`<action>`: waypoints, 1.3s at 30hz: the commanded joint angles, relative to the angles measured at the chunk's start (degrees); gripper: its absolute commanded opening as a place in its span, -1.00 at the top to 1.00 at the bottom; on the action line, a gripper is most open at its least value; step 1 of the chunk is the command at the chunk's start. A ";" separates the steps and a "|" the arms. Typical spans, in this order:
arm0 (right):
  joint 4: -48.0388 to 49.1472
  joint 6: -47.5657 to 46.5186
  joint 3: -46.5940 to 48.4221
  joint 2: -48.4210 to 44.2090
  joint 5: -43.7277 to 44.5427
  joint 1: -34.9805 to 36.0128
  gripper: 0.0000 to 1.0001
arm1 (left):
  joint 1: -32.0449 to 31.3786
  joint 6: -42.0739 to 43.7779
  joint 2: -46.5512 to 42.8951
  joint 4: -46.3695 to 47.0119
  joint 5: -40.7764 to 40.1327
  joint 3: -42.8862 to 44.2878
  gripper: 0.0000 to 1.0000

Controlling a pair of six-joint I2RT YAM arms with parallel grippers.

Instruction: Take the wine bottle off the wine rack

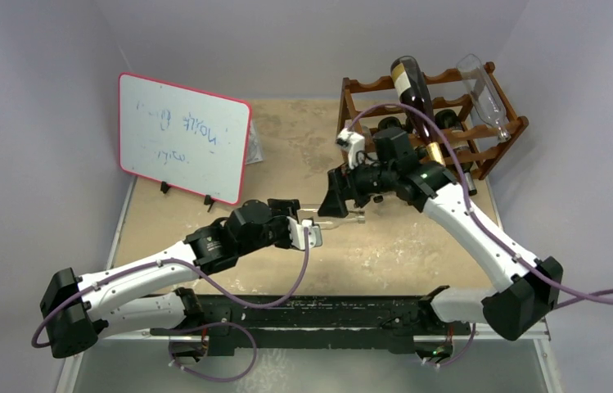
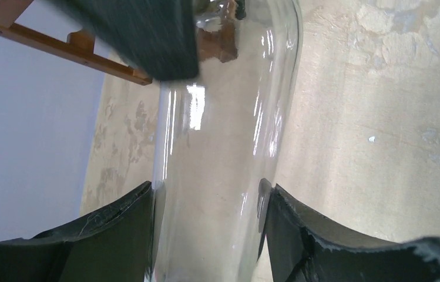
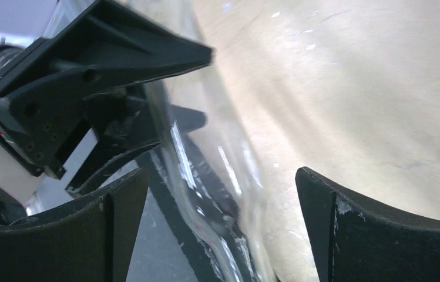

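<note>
While clamping bottle (image 2: 217, 147) in left hand (image 2: 210, 189), long axis running across to right hand (image 3: 222, 173), released, straddling it.

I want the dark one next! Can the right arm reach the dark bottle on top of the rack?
Probably yes. The right gripper stands open around the clear bottle, which the left gripper holds, so it looks free. The dark bottle lies uncovered atop the wine rack, just behind that arm.

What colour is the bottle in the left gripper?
The bottle is clear glass, best in left wrist view.
</note>
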 commanded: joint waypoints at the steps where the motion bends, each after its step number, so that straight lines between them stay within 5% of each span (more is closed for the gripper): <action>1: 1.27 1.36 1.50 -5.12 2.76 -7.27 -0.95 | 0.18 -5.70 -3.02 10.44 -2.58 -0.21 1.00; 13: 11.76 10.90 0.60 -14.87 17.83 -10.29 -0.97 | 0.13 -21.83 -5.74 26.39 -13.12 -2.93 1.00; 22: 30.65 20.20 -3.33 -15.35 12.71 -10.29 -0.94 | 0.17 -28.78 -6.79 33.04 -17.14 -4.08 1.00; 28: 42.33 23.67 -4.30 -14.30 1.31 -10.31 -0.83 | 0.18 -31.19 -6.54 33.11 -19.45 -3.58 1.00; 39: 45.39 24.29 -4.65 -10.25 0.68 -9.66 -0.53 | 0.16 -34.39 -6.27 32.35 -18.90 -2.60 1.00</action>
